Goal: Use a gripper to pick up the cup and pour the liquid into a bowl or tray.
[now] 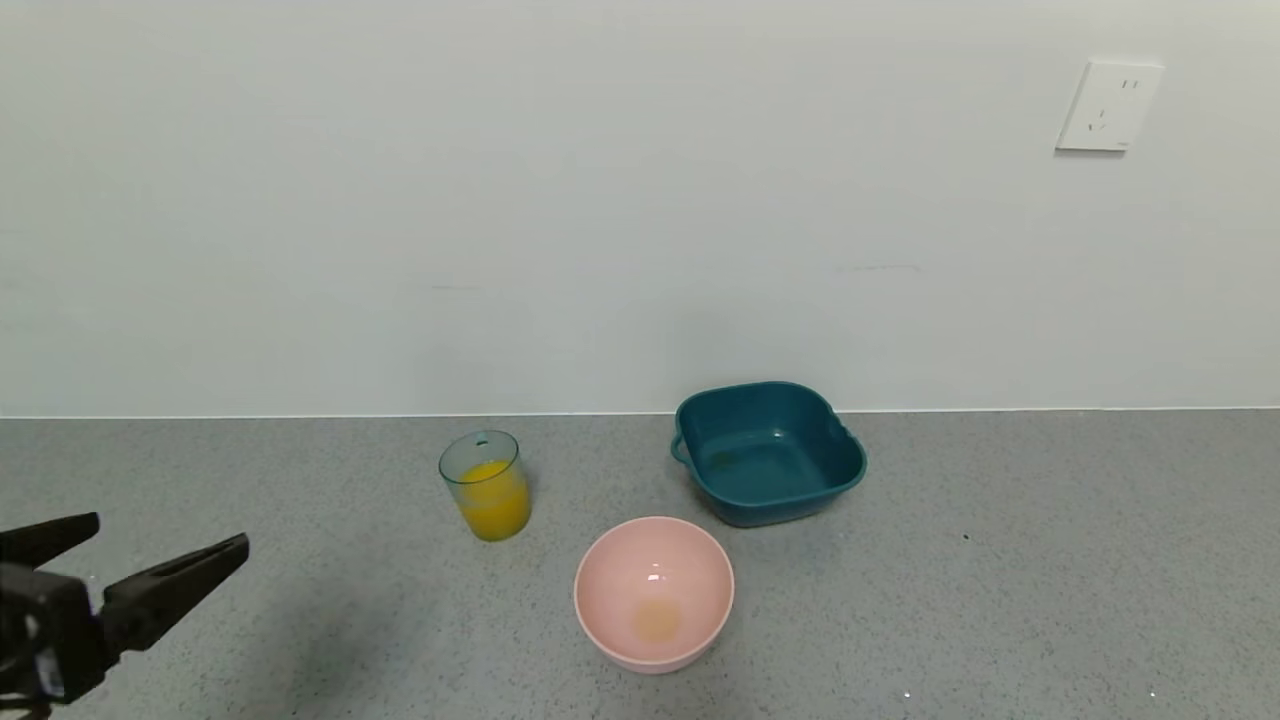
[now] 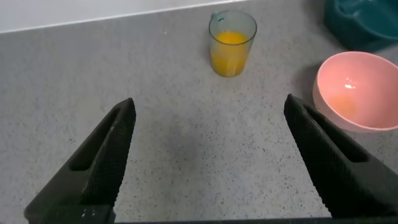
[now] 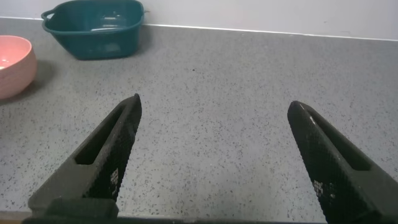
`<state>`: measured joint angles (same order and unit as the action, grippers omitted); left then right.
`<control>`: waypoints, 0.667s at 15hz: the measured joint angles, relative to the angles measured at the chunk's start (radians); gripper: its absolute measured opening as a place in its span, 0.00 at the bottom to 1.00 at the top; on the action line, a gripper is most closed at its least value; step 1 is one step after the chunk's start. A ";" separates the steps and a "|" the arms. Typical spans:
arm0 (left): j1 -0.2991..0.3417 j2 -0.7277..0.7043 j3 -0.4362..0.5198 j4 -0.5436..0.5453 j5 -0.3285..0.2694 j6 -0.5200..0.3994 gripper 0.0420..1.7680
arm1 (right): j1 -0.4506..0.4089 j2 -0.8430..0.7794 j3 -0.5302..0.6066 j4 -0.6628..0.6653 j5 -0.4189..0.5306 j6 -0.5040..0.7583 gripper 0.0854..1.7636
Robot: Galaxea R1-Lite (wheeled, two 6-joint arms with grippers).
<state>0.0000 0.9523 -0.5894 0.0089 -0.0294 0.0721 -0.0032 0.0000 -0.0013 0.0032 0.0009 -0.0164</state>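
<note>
The cup [image 1: 485, 484], a clear pale blue-green tumbler about half full of orange-yellow liquid [image 1: 494, 508], stands upright on the grey counter. It also shows in the left wrist view [image 2: 231, 42]. The pink bowl [image 1: 653, 590] sits in front and to the right of it, with a faint orange trace at its bottom; it shows in the left wrist view [image 2: 359, 91] and the right wrist view [image 3: 12, 65]. My left gripper [image 1: 170, 535] is open and empty at the near left, well short of the cup. My right gripper [image 3: 213, 106] is open and empty over bare counter.
A dark teal square basin [image 1: 768, 450] with side handles stands behind the bowl near the wall, also in the right wrist view [image 3: 94, 26]. A white wall with a socket [image 1: 1108, 105] backs the grey speckled counter [image 1: 1000, 560].
</note>
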 joint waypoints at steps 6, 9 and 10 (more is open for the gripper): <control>0.000 0.295 -0.065 -0.109 0.002 -0.001 0.97 | 0.000 0.000 0.000 0.000 0.000 0.000 0.97; -0.001 0.410 -0.046 -0.191 0.000 -0.003 0.97 | 0.000 0.000 0.000 0.000 0.000 0.000 0.97; -0.002 0.441 -0.033 -0.242 0.000 -0.004 0.97 | 0.000 0.000 0.000 0.000 0.000 0.000 0.97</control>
<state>-0.0019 1.3932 -0.6219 -0.2328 -0.0298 0.0683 -0.0032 0.0000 -0.0013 0.0028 0.0009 -0.0168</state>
